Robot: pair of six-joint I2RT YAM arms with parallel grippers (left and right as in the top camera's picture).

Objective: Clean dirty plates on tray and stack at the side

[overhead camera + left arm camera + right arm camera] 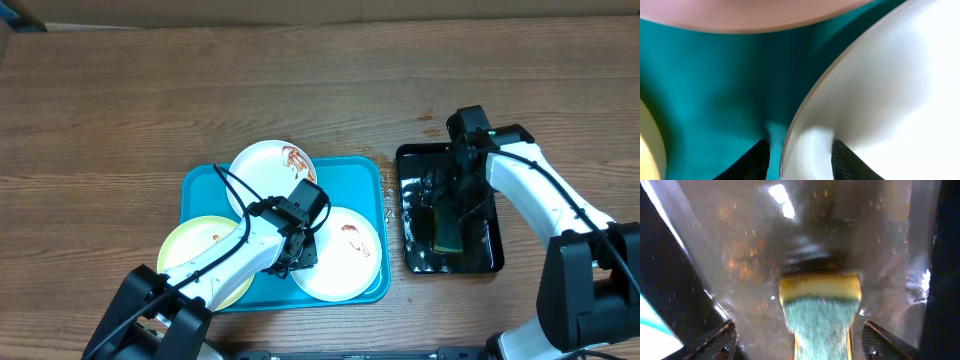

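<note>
The turquoise tray (200, 185) sits low in the centre of the overhead view and carries all three plates. An upper white plate (265, 175) has a red-brown smear near its right rim. A yellow-green plate (185, 250) with a small smear lies at the tray's lower left. A lower-right white plate (350, 265) is smeared toward its top. The left claw (298, 255) is down at the left edge of the lower-right white plate. In the left wrist view its jaws are spread and straddle that rim: one finger (757, 160) is over bare tray floor and the other (845, 162) is above the plate's white face. The rim curves up between them from bottom centre toward the upper right, and neither finger visibly touches the plate. The coming pinch seems to depend on that alignment, since with the edge already between the jaws, closing should catch it. The right claw (452, 205) is well apart, over the wet black tray (415, 250) at the right of the frame. Its jaws stand wide on either side of a yellow-and-green sponge (820, 310), which lies lengthwise up the wrist frame with a gap on each side and is not gripped. The left arm is clearly nearer the plates, and the right arm is nearer the sponge.
</note>
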